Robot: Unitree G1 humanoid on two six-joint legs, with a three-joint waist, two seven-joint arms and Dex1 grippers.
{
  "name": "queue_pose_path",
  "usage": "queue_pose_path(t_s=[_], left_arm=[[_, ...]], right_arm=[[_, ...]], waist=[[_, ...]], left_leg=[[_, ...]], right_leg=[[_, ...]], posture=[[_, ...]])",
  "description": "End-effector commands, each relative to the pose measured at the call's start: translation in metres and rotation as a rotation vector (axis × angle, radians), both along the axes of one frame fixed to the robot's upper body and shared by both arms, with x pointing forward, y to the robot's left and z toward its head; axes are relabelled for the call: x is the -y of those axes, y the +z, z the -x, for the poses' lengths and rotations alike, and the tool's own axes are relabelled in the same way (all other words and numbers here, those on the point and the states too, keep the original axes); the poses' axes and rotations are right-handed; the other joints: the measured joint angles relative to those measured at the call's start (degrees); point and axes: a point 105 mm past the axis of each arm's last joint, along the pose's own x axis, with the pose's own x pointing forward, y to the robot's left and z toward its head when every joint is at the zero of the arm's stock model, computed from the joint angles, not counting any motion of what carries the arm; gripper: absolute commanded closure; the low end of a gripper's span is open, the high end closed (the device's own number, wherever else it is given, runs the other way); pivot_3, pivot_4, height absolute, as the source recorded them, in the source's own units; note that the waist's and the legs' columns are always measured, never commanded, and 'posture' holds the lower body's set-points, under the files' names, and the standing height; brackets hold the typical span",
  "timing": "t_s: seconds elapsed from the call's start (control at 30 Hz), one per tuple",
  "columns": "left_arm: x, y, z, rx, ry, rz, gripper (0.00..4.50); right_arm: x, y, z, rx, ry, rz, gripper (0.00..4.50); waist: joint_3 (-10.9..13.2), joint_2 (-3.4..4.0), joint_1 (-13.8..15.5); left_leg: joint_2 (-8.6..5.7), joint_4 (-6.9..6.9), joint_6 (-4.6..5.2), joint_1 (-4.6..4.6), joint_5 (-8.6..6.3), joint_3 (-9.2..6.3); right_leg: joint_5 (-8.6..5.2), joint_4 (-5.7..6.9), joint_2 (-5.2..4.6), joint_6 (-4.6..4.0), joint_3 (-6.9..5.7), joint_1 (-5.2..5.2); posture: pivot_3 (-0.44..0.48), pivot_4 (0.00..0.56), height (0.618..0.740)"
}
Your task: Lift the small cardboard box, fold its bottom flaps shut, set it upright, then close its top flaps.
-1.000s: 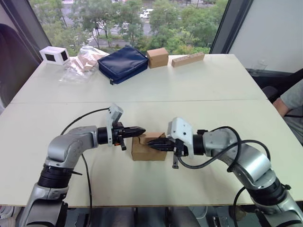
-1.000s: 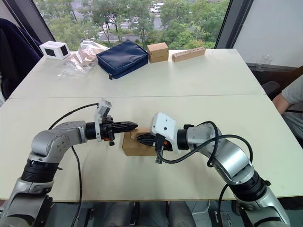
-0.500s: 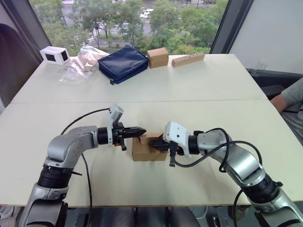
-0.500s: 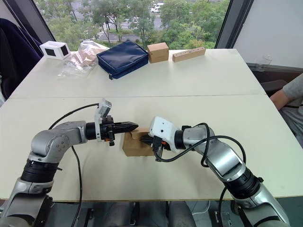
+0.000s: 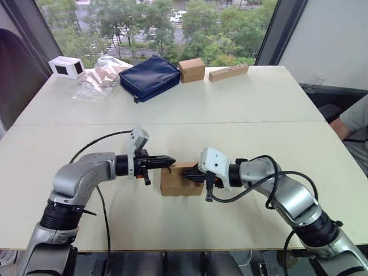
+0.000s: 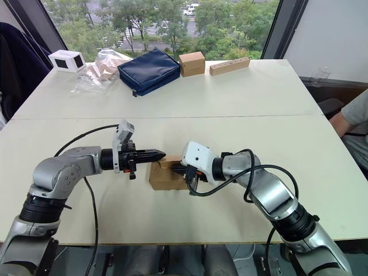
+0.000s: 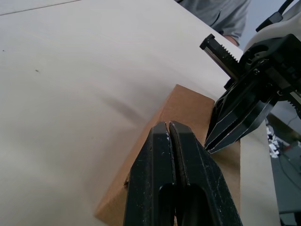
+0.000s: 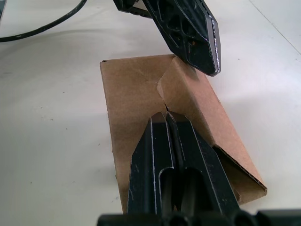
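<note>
indoors, pale table (image 5: 241, 103) beneath treed window (image 5: 144, 23).

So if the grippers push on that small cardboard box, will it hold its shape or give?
The small cardboard box probably gives: its top flaps look thin and creased. It likely slides easily, seeming light on the smooth table.

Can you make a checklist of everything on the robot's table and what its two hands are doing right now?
Surface: pale table, seam across the middle.
Job's things: small cardboard box resting on the table between the grippers, flaps partly folded.
Clutter: blue pouch, white box, plastic bag, another cardboard box, wooden block, all along the far edge.
Grippers: left gripper shut, tips over the box; right gripper shut, tips on the box top.
Cables: black cable looping off the left arm.
Surroundings: window with trees; a person's arm at the right.
</note>
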Motion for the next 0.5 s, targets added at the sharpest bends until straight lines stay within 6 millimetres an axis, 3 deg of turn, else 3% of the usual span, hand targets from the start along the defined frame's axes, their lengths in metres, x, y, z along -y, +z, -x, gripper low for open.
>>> queue_pose_path(t_s=[0.03,0.5], left_arm=[[0.002,0.016,0.002,0.076,-0.025,-0.006,4.45],[0.004,0.020,0.003,0.092,-0.027,0.000,4.45]], right_arm=[[0.002,0.012,-0.002,0.030,-0.001,-0.020,4.50],[-0.010,0.019,0.000,0.026,0.022,-0.059,4.50]], waist=[[0.0,0.00,0.0],[0.0,0.00,-0.1]], left_leg=[[0.00,0.00,0.00,0.00,0.00,0.00],[0.00,0.00,0.00,0.00,0.00,0.00]], right_leg=[[0.00,0.00,0.00,0.00,0.00,0.00],[0.00,0.00,0.00,0.00,0.00,-0.01]], posture=[[0.000,0.150,0.740],[0.000,0.150,0.740]])
